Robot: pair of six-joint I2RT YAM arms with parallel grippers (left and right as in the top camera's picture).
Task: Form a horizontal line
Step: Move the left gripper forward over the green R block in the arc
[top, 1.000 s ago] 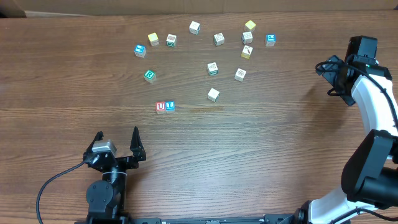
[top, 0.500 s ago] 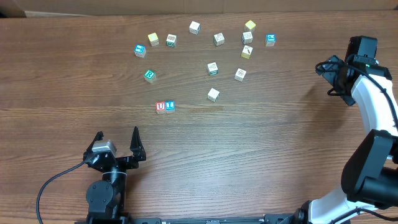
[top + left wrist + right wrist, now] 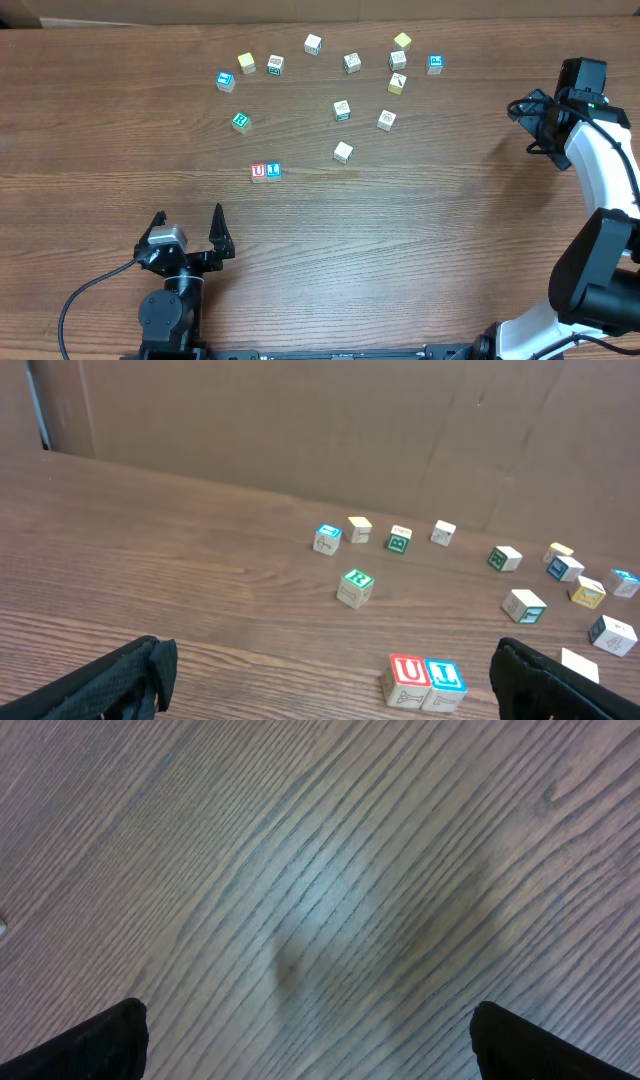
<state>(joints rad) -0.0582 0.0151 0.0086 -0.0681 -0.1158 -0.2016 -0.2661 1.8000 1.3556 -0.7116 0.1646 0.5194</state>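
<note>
On the table (image 3: 120, 200), red U (image 3: 259, 172) touches blue letter (image 3: 274, 171), unseen from right wrist; all fingers (image 3: 221, 230) wide.

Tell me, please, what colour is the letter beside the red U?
Blue; the blue-letter cube shows best in the left wrist view.

Red U cube (image 3: 259, 172), blue-letter cube (image 3: 274, 171), green R cube (image 3: 240, 122) sit on brown-grained table (image 3: 400, 250).

Open table (image 3: 400, 250) runs from the left gripper (image 3: 189, 212) to the red U cube (image 3: 259, 172); scattered cubes (image 3: 343, 152) crowd beyond
</note>
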